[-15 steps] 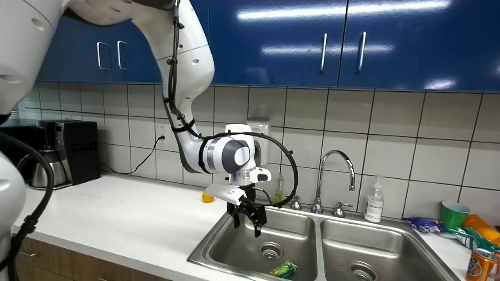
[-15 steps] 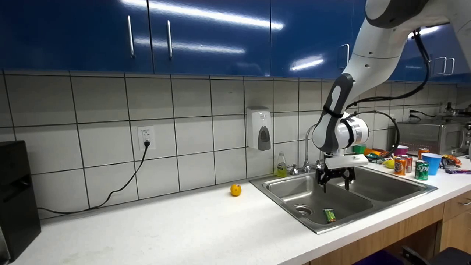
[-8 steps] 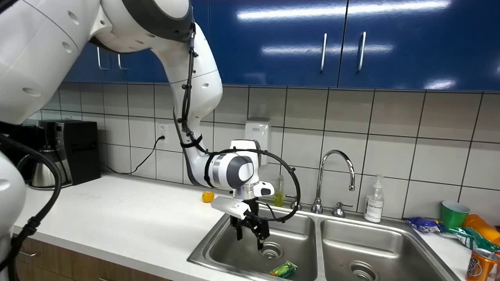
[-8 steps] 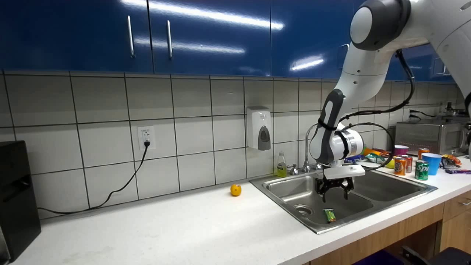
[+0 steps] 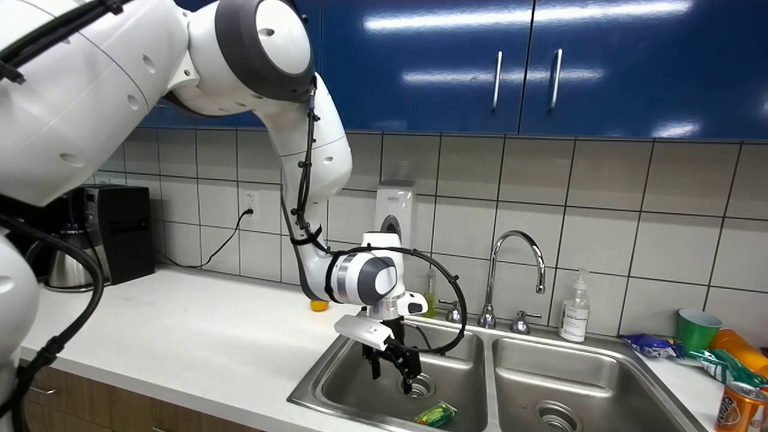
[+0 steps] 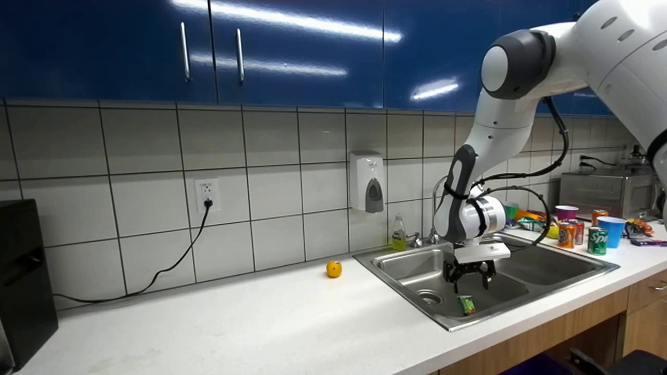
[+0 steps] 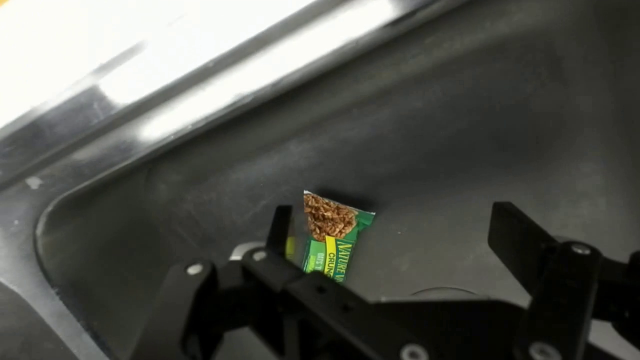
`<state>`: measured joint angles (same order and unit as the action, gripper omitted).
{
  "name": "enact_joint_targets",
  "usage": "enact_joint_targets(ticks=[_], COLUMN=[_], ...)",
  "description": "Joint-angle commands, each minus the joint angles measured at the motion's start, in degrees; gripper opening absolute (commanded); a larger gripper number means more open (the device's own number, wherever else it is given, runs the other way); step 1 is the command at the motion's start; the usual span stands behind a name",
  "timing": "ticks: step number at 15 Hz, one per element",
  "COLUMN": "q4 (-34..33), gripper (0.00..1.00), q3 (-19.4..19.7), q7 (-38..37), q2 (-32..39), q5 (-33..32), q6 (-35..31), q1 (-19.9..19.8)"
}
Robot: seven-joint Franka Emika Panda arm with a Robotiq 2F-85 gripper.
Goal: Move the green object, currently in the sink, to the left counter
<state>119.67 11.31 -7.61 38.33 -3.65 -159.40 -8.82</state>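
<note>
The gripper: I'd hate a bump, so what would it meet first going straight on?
Probably the sink floor, since the gripper points down; the green packet lies close to that path and, depth being unclear, might come first.

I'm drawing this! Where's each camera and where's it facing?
Exterior view: off the white jointed arm (shown picture-left), facing the double steel sink.
Exterior view: off the arm (picture-right), facing the flat white counter.
Wrist view: on the arm, facing down at the green granola packet; black jaws show.
Both exterior views share the sink.

The arm [image 5: 324,159] has descended, its fingers [image 7: 517,245] now lower and nearer the green wrapper [image 5: 436,414].
</note>
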Motion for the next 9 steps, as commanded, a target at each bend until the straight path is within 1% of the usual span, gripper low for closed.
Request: enact_joint_targets(ticks=[1,3,4,6,9], q4=[-4.79,-6.62,-3.99,-5.46,-6.08], gripper=[1.0,1.0,1.0,1.0,1.0], q3=[-0.64,-0.53,0.42,0.42,0.42], q7=[2.05,2.13,0.65,0.67,0.68], q2=[4.18,6.12,4.14,5.67,6.16], q5=[1.49,1.51,1.2,1.25,1.27], q6=[0.05,-0.2,0.12,0.09,0.09], q1=[-1.42,-1.62,0.0,-0.2,-0.27])
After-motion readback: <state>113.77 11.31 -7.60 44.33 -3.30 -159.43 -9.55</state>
